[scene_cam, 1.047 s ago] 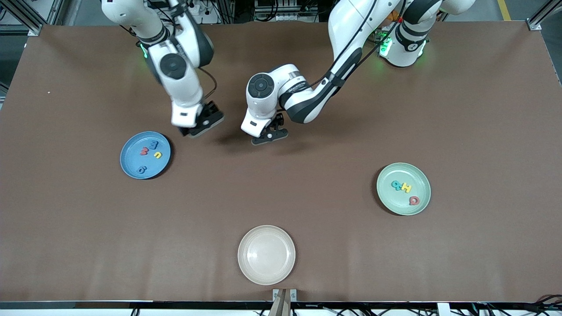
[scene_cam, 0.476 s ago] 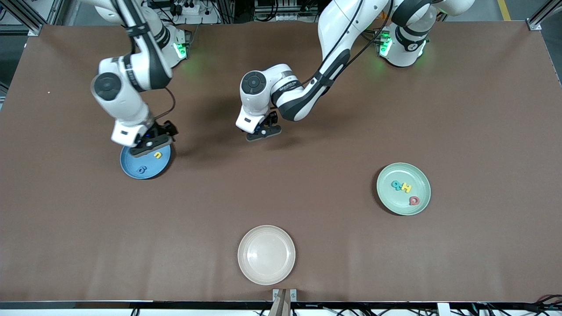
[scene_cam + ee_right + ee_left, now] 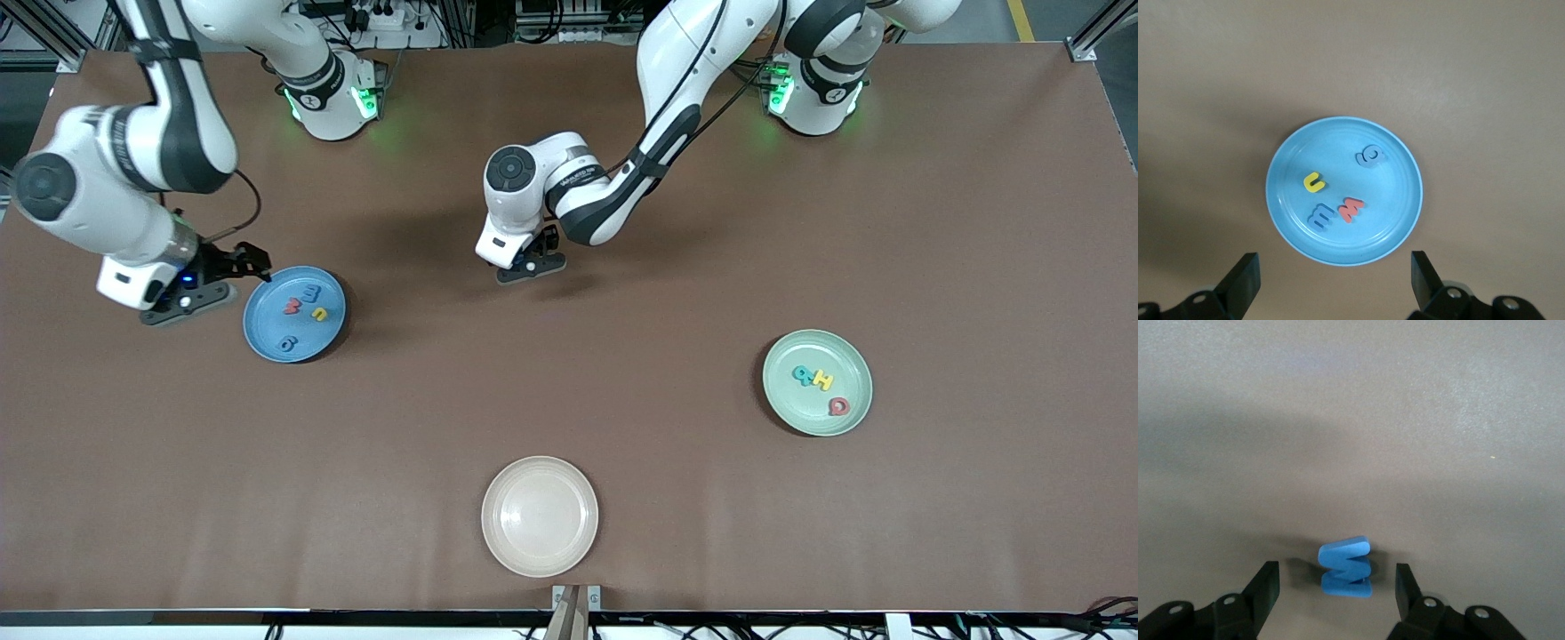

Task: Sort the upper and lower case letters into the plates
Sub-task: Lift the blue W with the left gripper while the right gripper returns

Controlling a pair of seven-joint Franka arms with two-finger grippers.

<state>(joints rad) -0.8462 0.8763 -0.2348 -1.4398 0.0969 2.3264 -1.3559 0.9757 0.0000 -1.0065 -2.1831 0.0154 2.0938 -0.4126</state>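
Now clear of the blue plate [image 3: 294, 315], right gripper [image 3: 209, 284] just beside its rim, fingers wide and empty; four letters in it. Poised low over the blue letter [image 3: 1345, 567], left gripper [image 3: 532, 267], fingers wide astride it. Probably bound for the green plate [image 3: 817, 383].

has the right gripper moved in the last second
Yes. The right gripper has swung from just short of the blue plate, across it, to that plate's edge toward the right arm's end.
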